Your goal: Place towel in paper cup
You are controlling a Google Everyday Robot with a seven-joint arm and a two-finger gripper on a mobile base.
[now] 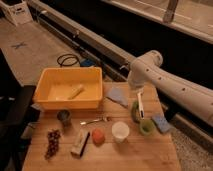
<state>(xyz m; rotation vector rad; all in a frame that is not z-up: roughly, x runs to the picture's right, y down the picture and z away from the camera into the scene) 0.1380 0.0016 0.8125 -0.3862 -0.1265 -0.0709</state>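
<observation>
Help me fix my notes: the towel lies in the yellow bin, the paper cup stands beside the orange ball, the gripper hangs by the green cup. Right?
Not the towel: the camera view shows it on the table beside the yellow bin, not inside. The paper cup does stand beside the orange ball, but the gripper hangs well behind the green cup, not by it.
</observation>
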